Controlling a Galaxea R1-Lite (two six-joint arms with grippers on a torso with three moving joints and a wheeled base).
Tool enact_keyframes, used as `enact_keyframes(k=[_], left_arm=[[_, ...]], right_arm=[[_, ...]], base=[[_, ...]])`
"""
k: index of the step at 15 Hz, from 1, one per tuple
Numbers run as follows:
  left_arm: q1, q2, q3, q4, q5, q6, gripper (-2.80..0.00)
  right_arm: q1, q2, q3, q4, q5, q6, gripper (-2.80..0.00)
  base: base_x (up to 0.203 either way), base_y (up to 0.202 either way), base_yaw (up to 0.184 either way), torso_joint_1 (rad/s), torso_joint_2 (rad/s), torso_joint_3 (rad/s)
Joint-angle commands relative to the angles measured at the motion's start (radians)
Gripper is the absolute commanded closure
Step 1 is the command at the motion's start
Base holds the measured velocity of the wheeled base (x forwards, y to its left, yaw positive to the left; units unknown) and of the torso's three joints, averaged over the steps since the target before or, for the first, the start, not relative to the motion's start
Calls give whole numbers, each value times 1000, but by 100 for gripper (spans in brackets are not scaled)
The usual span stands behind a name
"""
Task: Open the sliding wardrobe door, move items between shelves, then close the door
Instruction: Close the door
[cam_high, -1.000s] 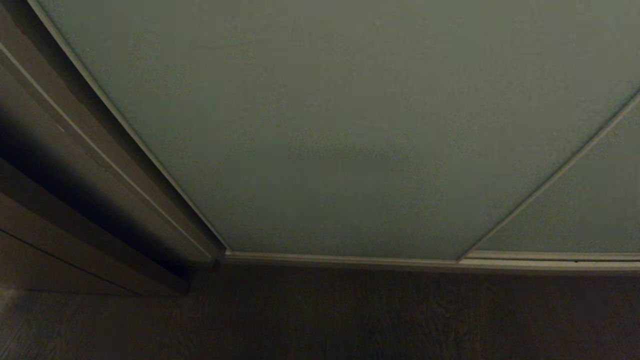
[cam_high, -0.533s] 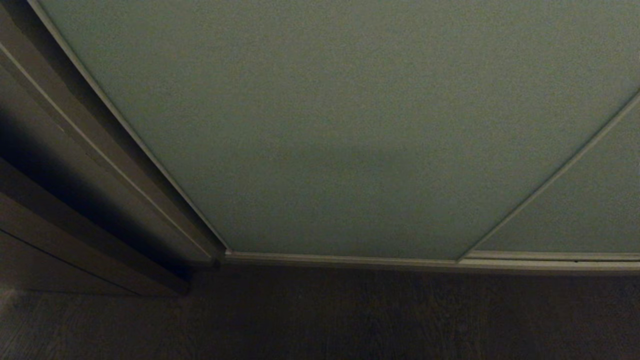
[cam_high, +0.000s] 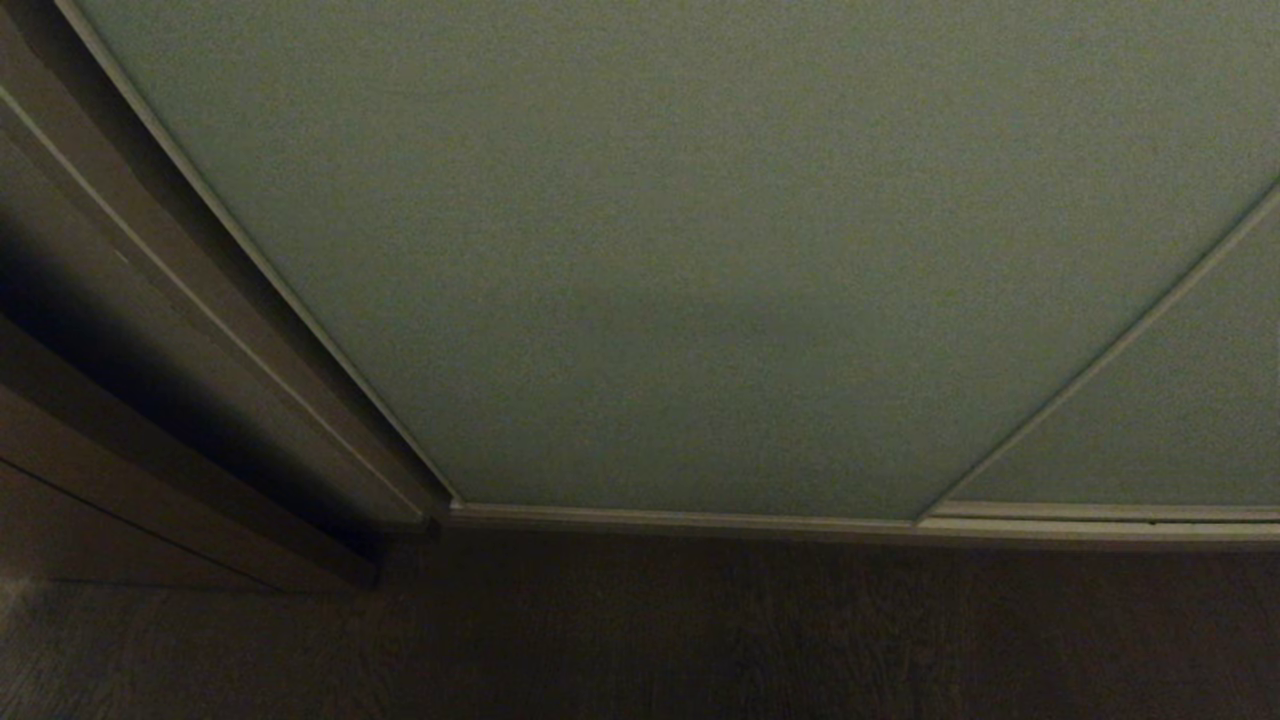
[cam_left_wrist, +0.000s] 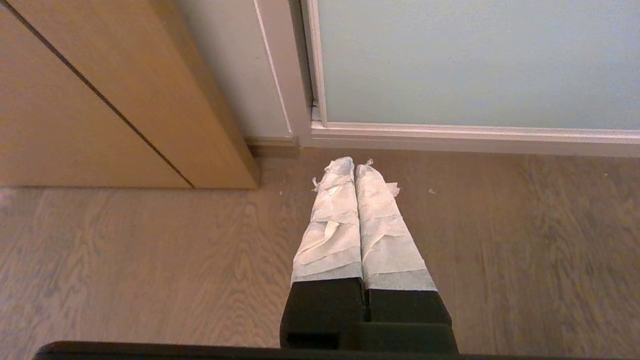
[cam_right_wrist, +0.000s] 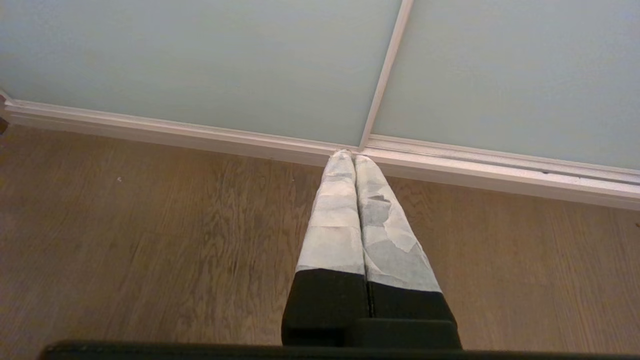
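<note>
A pale grey-green sliding wardrobe door (cam_high: 680, 260) fills the head view and is closed. A second panel like it (cam_high: 1180, 410) meets it at a thin cream frame edge on the right. Neither arm shows in the head view. My left gripper (cam_left_wrist: 355, 165) hangs low over the wood floor, shut and empty, pointing at the door's left bottom corner (cam_left_wrist: 320, 120). My right gripper (cam_right_wrist: 354, 156) is also shut and empty, its tips in line with the seam between the two panels (cam_right_wrist: 385, 75). The items and the shelves are hidden behind the doors.
A wooden cabinet (cam_left_wrist: 100, 90) stands to the left of the wardrobe, close to its frame (cam_left_wrist: 280, 75). A cream bottom rail (cam_right_wrist: 200, 132) runs along the floor under both doors. Wood floor (cam_right_wrist: 125, 240) lies between me and the wardrobe.
</note>
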Motion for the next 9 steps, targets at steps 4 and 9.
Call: enact_keyframes(k=[4, 9], left_arm=[[1, 2, -4, -21, 13, 3, 0], [1, 15, -247, -81, 44, 11, 0]], right_arm=[[0, -1, 0, -1, 0, -1, 0], [0, -1, 0, -1, 0, -1, 0]], base=[[0, 0, 0, 0, 0, 0], [0, 0, 0, 0, 0, 0]])
